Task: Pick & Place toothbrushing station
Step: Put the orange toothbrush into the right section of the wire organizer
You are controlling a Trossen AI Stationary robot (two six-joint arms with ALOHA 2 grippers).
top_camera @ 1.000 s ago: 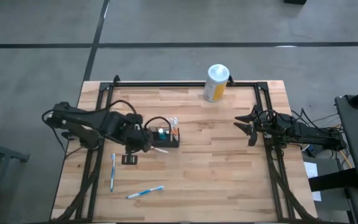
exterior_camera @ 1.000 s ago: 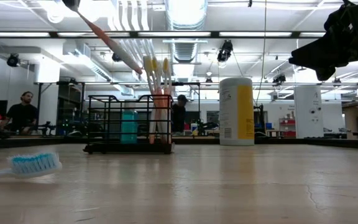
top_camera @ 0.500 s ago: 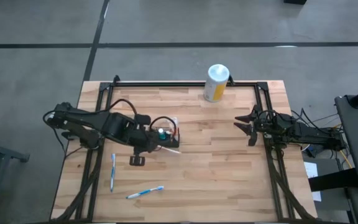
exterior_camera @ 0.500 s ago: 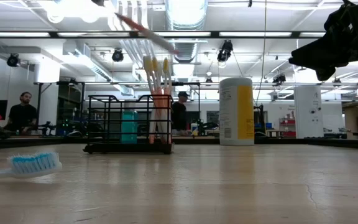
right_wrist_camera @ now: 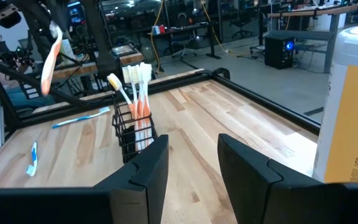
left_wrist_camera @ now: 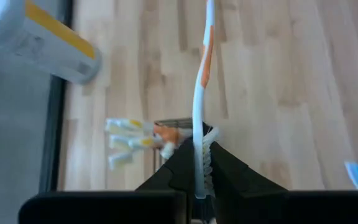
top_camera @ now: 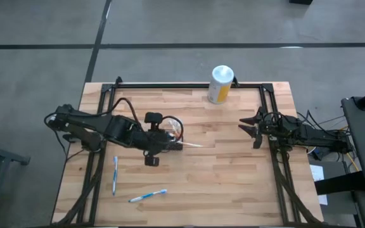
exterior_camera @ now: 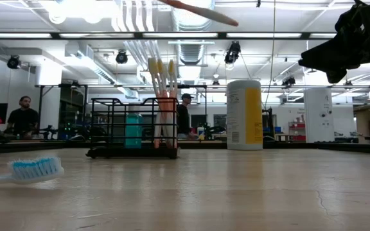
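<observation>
The toothbrushing station, a low black wire basket [top_camera: 173, 128] [exterior_camera: 133, 128] [right_wrist_camera: 132, 134], stands left of the table's middle. Toothbrushes [exterior_camera: 162, 90] stand upright in it, heads up. My left gripper [top_camera: 160, 144] [left_wrist_camera: 202, 168] hovers just near of and above the basket, shut on a white-and-orange toothbrush [top_camera: 189, 145] [left_wrist_camera: 205, 68] [right_wrist_camera: 50, 55]. In the low view only its handle [exterior_camera: 194, 8] shows, at the picture's top. My right gripper [top_camera: 249, 126] [right_wrist_camera: 191, 168] waits open at the table's right side. My left gripper pinches the toothbrush's head end [left_wrist_camera: 199, 163] between its two fingers, with the bristles [left_wrist_camera: 211, 149] showing just beyond the fingertips. The fingers slant down toward the table's right and lie along the brush. The brush is lifted clear, and its handle [top_camera: 195, 145] sticks out rightward, nearly level.
Two blue toothbrushes [top_camera: 115, 174] [top_camera: 147, 196] lie on the wood near the front left; one [exterior_camera: 34, 170] is close to the low camera. A white-and-yellow canister [top_camera: 220, 83] [exterior_camera: 244, 114] stands at the far edge. Black frame rails [top_camera: 271, 107] border the table. People sit in the room beyond.
My left gripper has moved toward the table's right edge and tipped up toward level. The held toothbrush has swung from a steep slant over the basket to nearly level, handle pointing right, and now sits higher above the basket.
</observation>
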